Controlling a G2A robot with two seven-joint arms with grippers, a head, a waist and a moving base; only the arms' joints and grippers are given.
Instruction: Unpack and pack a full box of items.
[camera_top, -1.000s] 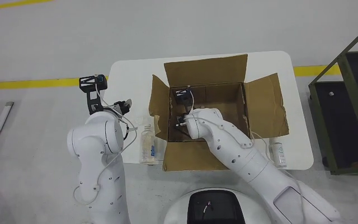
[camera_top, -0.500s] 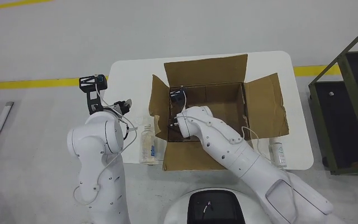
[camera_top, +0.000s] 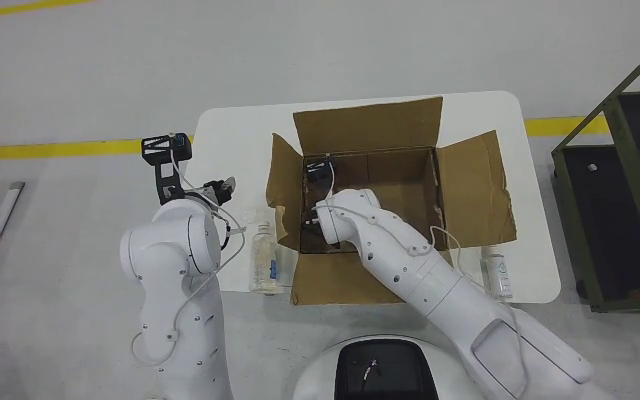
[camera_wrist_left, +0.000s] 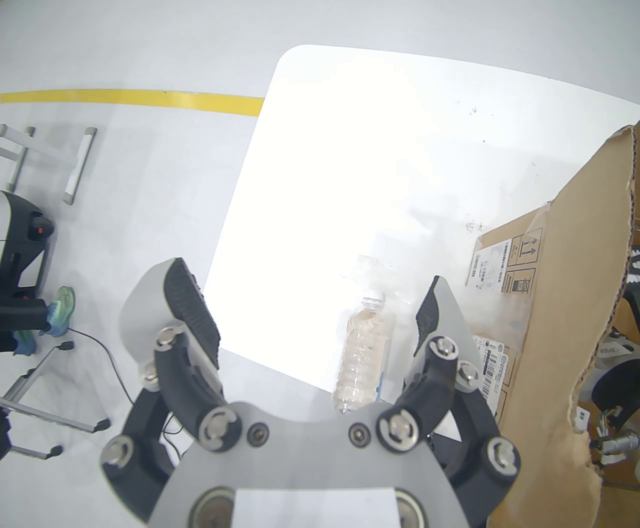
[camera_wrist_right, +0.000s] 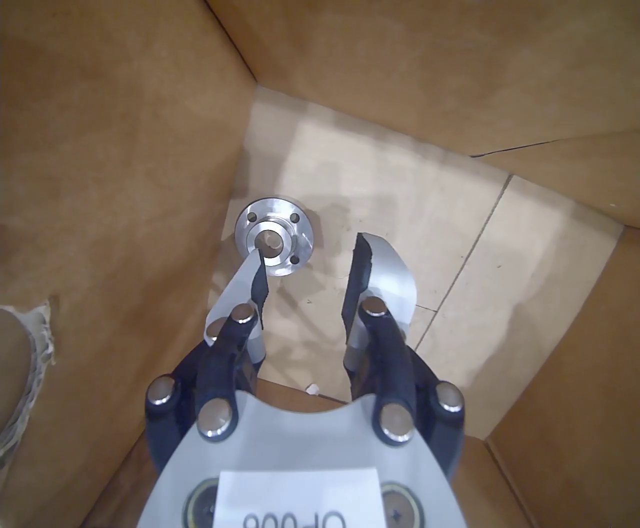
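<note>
An open cardboard box (camera_top: 400, 130) stands in the middle of the white table (camera_top: 235, 130). My right arm goes down into its left part. There my right gripper (camera_wrist_right: 310, 248) hangs open above the box floor (camera_wrist_right: 400, 200). A round metal flange (camera_wrist_right: 274, 241) lies flat near a corner, and one fingertip (camera_wrist_right: 257, 260) overlaps it while the other is off to the side. Nothing is between the fingers. My left gripper (camera_wrist_left: 305, 280) is open and empty, held above the table's left edge near a clear plastic bottle (camera_wrist_left: 362, 360) lying beside the box (camera_wrist_left: 550, 325).
The clear bottle (camera_top: 263, 258) lies left of the box near the table's front edge. A second small bottle (camera_top: 497, 272) lies at the front right. All box flaps (camera_top: 478, 190) are folded outward. A dark green rack (camera_top: 600, 200) stands right of the table.
My right arm has shifted left inside the box, toward its left wall. The left arm and the bottles have stayed put.
</note>
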